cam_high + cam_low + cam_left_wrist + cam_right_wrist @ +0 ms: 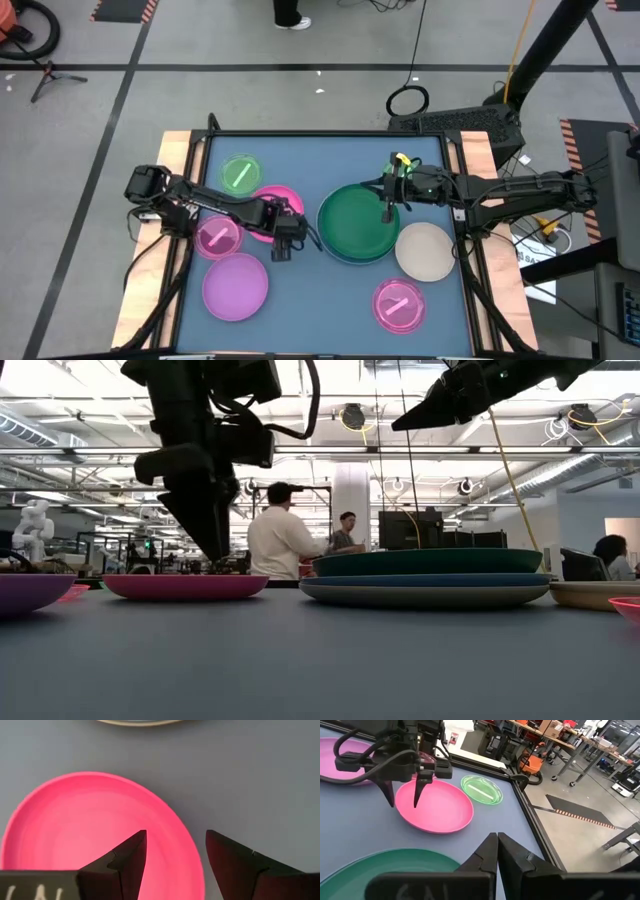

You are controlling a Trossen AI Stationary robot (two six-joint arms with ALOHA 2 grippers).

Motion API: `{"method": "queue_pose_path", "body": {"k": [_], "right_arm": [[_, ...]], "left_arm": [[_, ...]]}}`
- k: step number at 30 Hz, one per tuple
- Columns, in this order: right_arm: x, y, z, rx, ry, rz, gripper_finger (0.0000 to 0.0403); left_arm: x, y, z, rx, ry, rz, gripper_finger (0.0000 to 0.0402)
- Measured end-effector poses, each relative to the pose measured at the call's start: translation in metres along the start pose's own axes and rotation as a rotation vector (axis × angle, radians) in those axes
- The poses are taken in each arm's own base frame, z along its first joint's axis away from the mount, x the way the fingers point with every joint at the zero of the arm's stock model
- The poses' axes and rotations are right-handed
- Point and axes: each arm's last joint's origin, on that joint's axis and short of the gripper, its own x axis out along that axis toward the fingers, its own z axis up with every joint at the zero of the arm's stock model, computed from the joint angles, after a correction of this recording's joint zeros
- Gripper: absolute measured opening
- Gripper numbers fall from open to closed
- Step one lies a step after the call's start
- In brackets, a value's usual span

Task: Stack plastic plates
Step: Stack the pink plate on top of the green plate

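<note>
1. The left gripper [175,865] hangs over the near edge of the hot pink plate [95,835], its fingers spread apart and holding nothing. In the wrist view one finger sits above the plate's inner surface and the other above bare table [300,290] outside the rim, so the rim lies between them. Whether the tips touch the plate I cannot tell; the low view suggests they are just above it.

2. The right gripper [497,850] hovers over the far edge of the dark green plate [358,222], its fingers pressed together and empty.

3. Done so far: a stack stands at the table's middle, the dark green plate on top, a blue plate [425,579] under it and a grey-white one [425,595] at the bottom, as the low view shows.

4. Left to do: the hot pink plate just left of the stack, a small pink plate [217,238] and a purple plate [236,286] further left, a small green plate [240,173] toward the far side, a beige plate [424,250] touching the stack's right side, and another small pink plate [399,305] near the front.

5. My judgement: under half finished; the left arm looks set to grip the hot pink rim next.
</note>
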Motion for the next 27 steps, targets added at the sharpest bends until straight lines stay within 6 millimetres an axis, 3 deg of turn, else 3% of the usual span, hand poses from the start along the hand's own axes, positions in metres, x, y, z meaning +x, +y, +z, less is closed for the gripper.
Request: {"method": "queue_pose_path", "body": {"k": [18,22,27], "right_arm": [[0.0,0.0,0.0,0.0,-0.003,0.0,0.0006],[0.0,0.0,0.0,0.0,-0.003,0.0,0.0006],[0.0,0.0,0.0,0.0,-0.003,0.0,0.0006]], "left_arm": [[0.028,-0.011,-0.029,-0.08,0.008,0.017,0.0206],[0.027,-0.013,-0.03,-0.055,-0.006,0.054,0.0169],[0.027,-0.016,-0.03,-0.036,-0.006,0.057,0.0083]]}}
